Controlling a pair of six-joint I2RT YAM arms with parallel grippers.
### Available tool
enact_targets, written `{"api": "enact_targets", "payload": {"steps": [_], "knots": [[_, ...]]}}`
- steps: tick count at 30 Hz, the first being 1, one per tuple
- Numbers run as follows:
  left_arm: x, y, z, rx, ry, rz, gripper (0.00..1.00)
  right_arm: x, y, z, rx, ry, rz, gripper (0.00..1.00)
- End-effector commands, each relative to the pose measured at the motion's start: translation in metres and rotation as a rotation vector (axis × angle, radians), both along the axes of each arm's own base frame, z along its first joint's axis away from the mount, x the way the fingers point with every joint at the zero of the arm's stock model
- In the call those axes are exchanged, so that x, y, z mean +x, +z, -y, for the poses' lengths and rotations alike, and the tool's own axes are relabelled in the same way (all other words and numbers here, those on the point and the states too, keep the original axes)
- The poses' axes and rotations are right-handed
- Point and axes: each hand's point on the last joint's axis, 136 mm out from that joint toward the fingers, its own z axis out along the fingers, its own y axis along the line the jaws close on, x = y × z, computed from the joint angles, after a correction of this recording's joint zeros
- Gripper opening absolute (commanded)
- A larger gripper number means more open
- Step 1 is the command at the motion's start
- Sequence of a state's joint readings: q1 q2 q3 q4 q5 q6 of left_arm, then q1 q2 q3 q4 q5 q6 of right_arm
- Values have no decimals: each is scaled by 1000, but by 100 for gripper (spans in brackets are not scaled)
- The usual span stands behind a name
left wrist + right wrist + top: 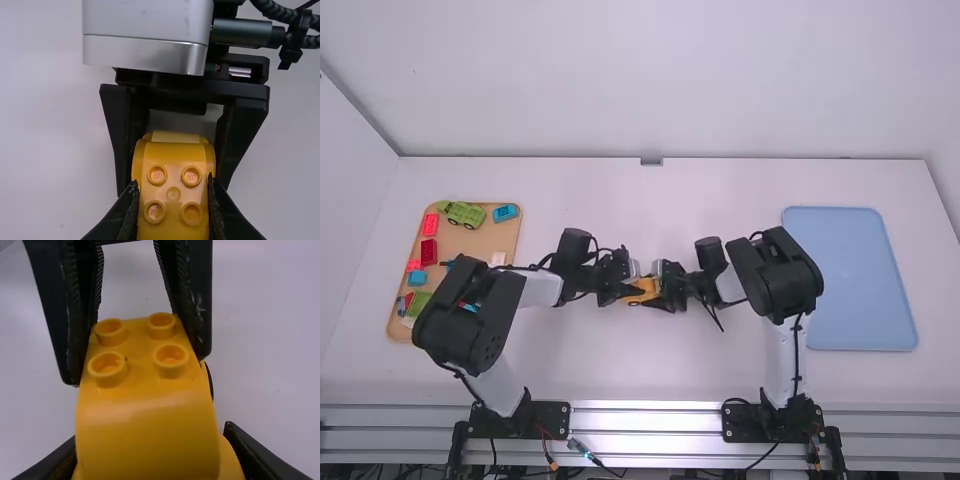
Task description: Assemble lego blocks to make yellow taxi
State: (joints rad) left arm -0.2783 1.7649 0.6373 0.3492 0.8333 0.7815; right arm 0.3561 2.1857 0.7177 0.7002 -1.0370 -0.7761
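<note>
I'm pinching the taxi (173, 172) at opposite ends with left fingers (124, 215) and right fingers (255, 455), aiming for even, untwisted pressure.

Holds a yellow block (646, 286) over the bench (650, 210) with left end effector (634, 292) and right end effector (663, 292), between a tan tray (470, 240) bearing a green truck (462, 214) and red blocks (430, 224) and a blue tray (850, 280).
</note>
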Motion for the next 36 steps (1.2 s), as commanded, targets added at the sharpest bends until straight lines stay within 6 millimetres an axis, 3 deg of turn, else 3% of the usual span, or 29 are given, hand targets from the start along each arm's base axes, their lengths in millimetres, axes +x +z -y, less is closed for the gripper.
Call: {"api": "enact_targets", "payload": {"steps": [1, 8, 18, 32, 36], "knots": [[-15, -28, -2, 57, 2, -86, 2, 2, -12, 4, -42, -41, -33, 43], [-16, -37, 9, 50, -36, -129, 2, 2, -12, 4, -42, -41, -33, 44], [-14, -45, 5, 156, -38, -152, 2, 2, -12, 4, -42, -41, -33, 43], [-15, -46, 8, 173, -44, -146, 2, 2, -12, 4, -42, -41, -33, 43], [-14, -46, 8, 171, -43, -141, 18, 2, -12, 4, -43, -41, -34, 43]]}}
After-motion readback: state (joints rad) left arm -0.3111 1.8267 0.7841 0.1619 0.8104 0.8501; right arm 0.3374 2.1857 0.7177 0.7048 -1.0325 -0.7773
